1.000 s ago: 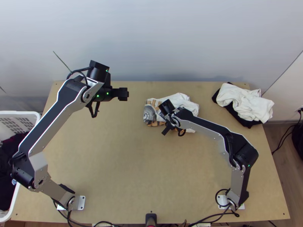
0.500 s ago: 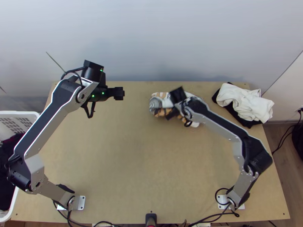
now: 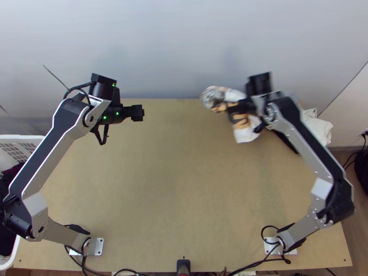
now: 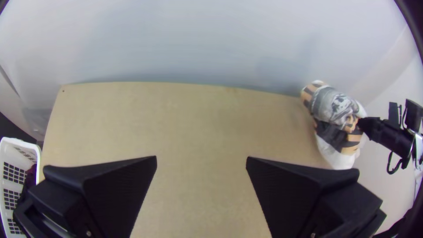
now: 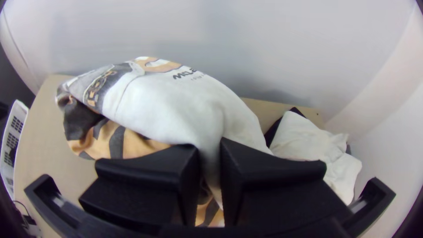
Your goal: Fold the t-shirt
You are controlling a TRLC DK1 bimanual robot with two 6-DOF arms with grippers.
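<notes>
Remoting in, I'm seeing what's looking like a little robot lab corner, home or office I can't tell: two robot arms are standing on a plain wooden bench, cables are trailing along its edge, and a pale wall is rising behind.

The light wooden tabletop carries a bunched white cloth over a black cloth by its far right corner; metal base plates sit near both near corners.
</notes>
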